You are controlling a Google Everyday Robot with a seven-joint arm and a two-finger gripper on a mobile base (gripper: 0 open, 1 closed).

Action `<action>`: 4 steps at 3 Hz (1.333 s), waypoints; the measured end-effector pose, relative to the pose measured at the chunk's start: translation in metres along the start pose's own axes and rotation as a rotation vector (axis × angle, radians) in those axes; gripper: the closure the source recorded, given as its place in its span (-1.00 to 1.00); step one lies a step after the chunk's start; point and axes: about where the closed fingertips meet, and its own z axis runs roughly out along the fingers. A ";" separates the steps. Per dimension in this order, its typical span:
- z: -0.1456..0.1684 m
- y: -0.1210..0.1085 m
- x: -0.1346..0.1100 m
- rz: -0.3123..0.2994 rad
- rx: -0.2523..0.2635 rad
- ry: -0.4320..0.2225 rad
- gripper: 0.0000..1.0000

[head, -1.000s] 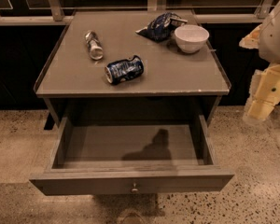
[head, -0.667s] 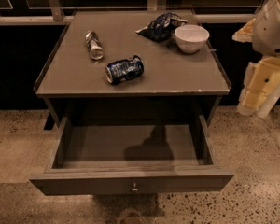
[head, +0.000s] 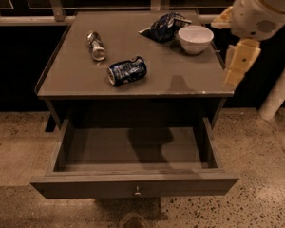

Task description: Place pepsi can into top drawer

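My gripper (head: pixel 235 72), cream-coloured, hangs off the right edge of the grey table (head: pixel 76 77), pointing down, just beside the front right corner and touching nothing. It's set wide open. It holds nothing.

Nearest to it on the tabletop is a white round bowl (head: pixel 195 38), upright, toward the back right. Just left of the bowl, touching or nearly so, lies a crumpled dark blue snack bag (head: pixel 164 26).

The pepsi can (head: pixel 127 71), small, dark blue w/ white markings and a silver end, dented, lies on its side near the middle of the top, well apart from the gripper. Behind it to the left lies a slimmer silver can (head: pixel 96 45), also on its side.

Below the tabletop, the top drawer (head: pixel 190 186), wide, shallow, grey, is pulled out toward me, w/ a small round metal knob (head: pixel 137 192) at mid front panel. A dark shadow (head: pixel 149 144) falls across its floor. Underneath is speckled stone flooring (head: pixel 261 175).
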 end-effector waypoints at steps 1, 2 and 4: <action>0.000 -0.005 -0.003 -0.003 0.011 -0.008 -1.00; 0.002 0.001 0.000 0.027 0.020 -0.054 -1.00; 0.055 -0.041 -0.032 -0.074 -0.020 -0.231 -1.00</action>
